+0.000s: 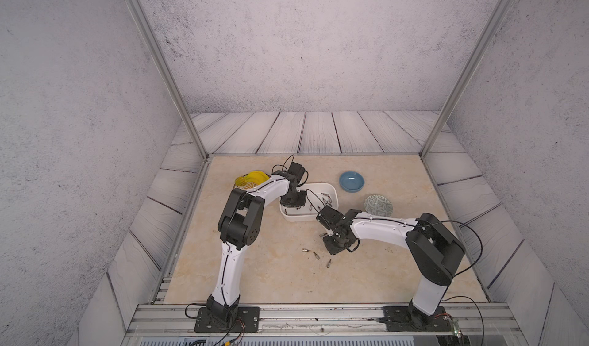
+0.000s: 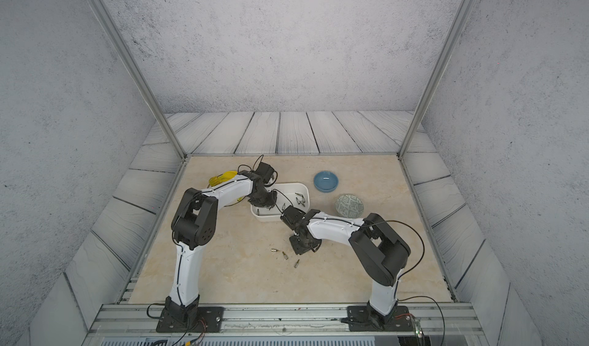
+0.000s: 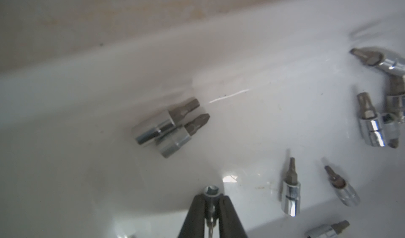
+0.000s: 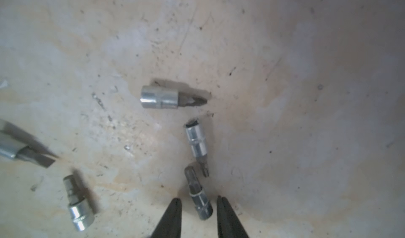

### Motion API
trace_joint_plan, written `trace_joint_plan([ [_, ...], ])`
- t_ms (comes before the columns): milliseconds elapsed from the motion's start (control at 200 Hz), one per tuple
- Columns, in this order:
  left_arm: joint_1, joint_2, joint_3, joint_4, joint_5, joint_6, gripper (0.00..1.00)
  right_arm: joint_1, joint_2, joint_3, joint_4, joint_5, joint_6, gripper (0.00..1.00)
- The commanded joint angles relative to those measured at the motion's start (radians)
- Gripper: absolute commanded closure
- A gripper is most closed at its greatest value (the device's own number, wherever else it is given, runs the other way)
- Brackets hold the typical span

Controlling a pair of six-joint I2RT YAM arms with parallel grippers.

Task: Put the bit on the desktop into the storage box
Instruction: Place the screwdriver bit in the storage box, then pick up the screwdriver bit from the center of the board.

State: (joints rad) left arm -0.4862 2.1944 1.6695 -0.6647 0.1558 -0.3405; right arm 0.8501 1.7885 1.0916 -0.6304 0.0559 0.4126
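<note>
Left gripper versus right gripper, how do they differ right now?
The left gripper is over the white box, while the right gripper is over the desktop. The left is shut on an upright bit; the right stands open around a loose bit lying flat, untouched. Both have black tapered fingers.

Speckled grey walls (image 1: 302, 41), grey wood-plank panels (image 1: 318, 131), aluminium posts (image 1: 162, 67)
</note>
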Motion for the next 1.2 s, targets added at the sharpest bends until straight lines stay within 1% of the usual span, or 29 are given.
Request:
trace_joint_plan([
  [0,0.005,-0.007,0.0,-0.019,0.006,0.006,0.67,0.005,0.032,0.007,-0.006,0.019,-0.008,0.68],
  [60,0.006,-0.028,-0.004,-0.015,0.0,0.006,0.6,0.005,0.038,0.004,-0.004,0.019,-0.009,0.69],
  [275,0.009,-0.104,0.004,-0.018,-0.008,0.006,0.46,0.005,0.04,-0.015,0.005,0.021,-0.006,0.74],
  [365,0.011,-0.154,0.0,-0.016,-0.015,0.005,0.42,0.006,0.043,-0.019,0.006,0.019,-0.006,0.81],
  [456,0.012,-0.219,-0.011,-0.018,-0.027,0.004,0.39,0.006,0.033,-0.025,0.011,0.018,-0.006,0.9],
  [546,0.012,-0.303,-0.04,-0.004,-0.032,0.013,0.38,0.006,0.015,-0.025,0.003,0.018,-0.006,0.97],
  [606,0.012,-0.361,-0.063,0.006,-0.029,0.019,0.38,0.005,0.002,-0.013,-0.014,0.022,-0.006,1.0],
  [666,0.012,-0.418,-0.094,0.005,-0.028,0.023,0.38,0.006,-0.012,0.004,-0.04,0.032,-0.006,1.0],
  [786,0.012,-0.539,-0.202,0.018,-0.041,0.012,0.38,0.005,-0.064,0.052,-0.095,0.045,-0.009,1.0],
  [876,0.011,-0.636,-0.32,0.056,-0.045,-0.014,0.38,0.006,-0.089,0.119,-0.151,0.069,-0.022,1.0],
  [951,0.011,-0.719,-0.449,0.114,-0.065,-0.035,0.38,0.003,-0.092,0.197,-0.199,0.107,-0.046,1.0],
  [1071,0.009,-0.817,-0.605,0.169,-0.074,-0.064,0.38,-0.019,-0.041,0.367,-0.264,0.142,-0.111,1.0],
  [1196,0.001,-0.879,-0.671,0.129,-0.077,-0.076,0.38,-0.06,0.054,0.54,-0.293,0.112,-0.167,1.0],
])
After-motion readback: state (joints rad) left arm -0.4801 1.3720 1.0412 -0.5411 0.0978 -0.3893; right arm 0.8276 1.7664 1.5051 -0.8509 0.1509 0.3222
